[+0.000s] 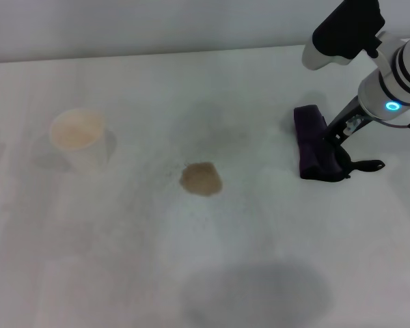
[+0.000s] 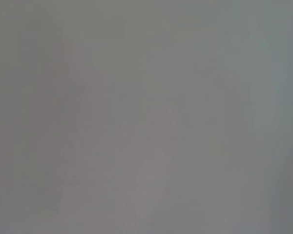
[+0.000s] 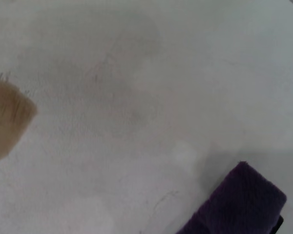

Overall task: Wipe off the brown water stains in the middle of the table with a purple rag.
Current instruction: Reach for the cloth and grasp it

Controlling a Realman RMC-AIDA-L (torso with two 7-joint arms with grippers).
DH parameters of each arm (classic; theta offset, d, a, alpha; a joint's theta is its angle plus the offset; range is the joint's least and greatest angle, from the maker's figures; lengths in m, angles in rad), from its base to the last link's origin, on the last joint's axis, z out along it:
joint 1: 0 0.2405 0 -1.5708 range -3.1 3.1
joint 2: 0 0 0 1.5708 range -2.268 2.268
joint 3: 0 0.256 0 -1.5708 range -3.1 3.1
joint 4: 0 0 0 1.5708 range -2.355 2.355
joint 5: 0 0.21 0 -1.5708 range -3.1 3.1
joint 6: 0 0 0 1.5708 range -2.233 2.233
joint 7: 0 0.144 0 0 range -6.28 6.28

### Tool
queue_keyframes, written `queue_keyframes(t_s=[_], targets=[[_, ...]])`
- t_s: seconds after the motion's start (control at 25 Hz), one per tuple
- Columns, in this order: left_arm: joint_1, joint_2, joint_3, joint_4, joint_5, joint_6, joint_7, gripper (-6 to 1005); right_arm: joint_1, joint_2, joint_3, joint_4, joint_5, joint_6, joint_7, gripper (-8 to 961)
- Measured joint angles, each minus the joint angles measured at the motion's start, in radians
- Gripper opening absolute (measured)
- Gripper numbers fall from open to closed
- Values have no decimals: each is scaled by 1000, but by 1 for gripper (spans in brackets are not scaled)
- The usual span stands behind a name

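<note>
Spanning the whole head view, the table (image 1: 212, 68) is carrying every item of the job. On it, a paper cup (image 1: 78, 139) is standing well to the left, apart from the work. The right gripper (image 1: 336, 140) is reaching down at the right edge of the purple rag (image 1: 313, 140), which is lying on the right side of the table, well apart from the stain. Its fingers are clamped on the cloth. The brown water stains (image 1: 201, 178) are sitting in the middle as one intact blotch, so wiping is judged not yet begun: the rag is still needing to be carried over and rubbed across. The left gripper is not showing in any view.
</note>
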Motion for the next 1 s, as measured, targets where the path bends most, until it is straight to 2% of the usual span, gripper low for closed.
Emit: queue_keyframes(t_s=[0.32,0.44,0.6,0.72,0.84,1.0], targets=[[7,0,0,9,0,2,0,893,-22,0,3,-28,7,3,-2,11],[7,0,0,9,1,3,0,893,-32,2,36,-46,11,4,0,22],[3,0,0,9,1,4,0,893,-34,0,175,-21,76,14,-5,38],[0,1,0,9,-1,4,0,893,-31,-9,326,27,179,58,-73,50],[-1,2,0,9,-2,9,0,893,-43,-10,428,31,252,111,-143,61],[-8,3,-2,9,-2,11,0,893,-60,-10,466,39,279,135,-171,77]])
